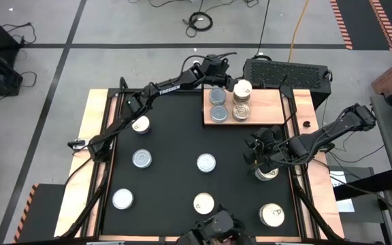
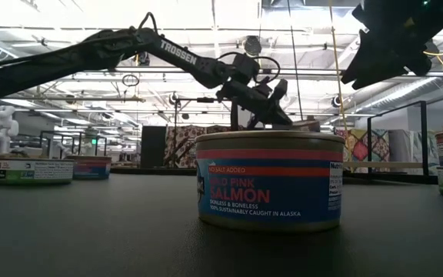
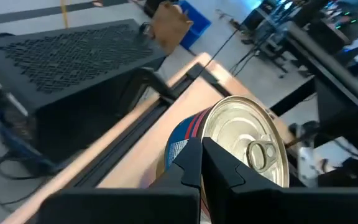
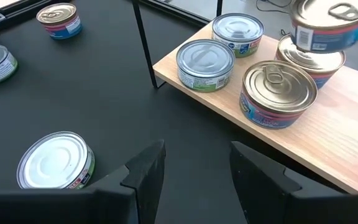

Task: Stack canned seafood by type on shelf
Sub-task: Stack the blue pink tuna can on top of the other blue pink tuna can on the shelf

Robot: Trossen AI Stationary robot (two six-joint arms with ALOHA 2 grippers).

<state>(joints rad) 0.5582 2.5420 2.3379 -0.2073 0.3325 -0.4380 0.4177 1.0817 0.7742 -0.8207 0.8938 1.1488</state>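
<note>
The wooden shelf (image 1: 271, 102) at the table's far right carries two silver-topped tins (image 4: 205, 62) (image 4: 237, 31) side by side and pull-tab tins beside them: one in front (image 4: 278, 93), and behind it a stack with a gold-topped tin (image 4: 325, 25) uppermost. My left gripper (image 3: 202, 146) is shut, reaching from the left, slanting down at that top tin (image 3: 241, 143). My right gripper (image 4: 191, 162) hangs open over the black mat's right side, nothing between its fingers. Several more tins lie loose on the mat (image 1: 175, 136). My left gripper has its shut fingertips (image 3: 194, 155) at the near rim of the top pull-tab tin (image 3: 213, 124), coming from the table's left and slanting downward. I cannot tell whether they touch it. The tin sits tipped to one side on the tin below.
Loose tins on the mat: (image 1: 141, 124), (image 1: 141, 158), (image 1: 206, 162), (image 1: 122, 198), (image 1: 203, 203), (image 1: 272, 215), and one under my right gripper (image 1: 267, 172). A black perforated box (image 1: 284, 71) stands behind the shelf. A thin black post (image 4: 145, 43) stands by the shelf's corner.
</note>
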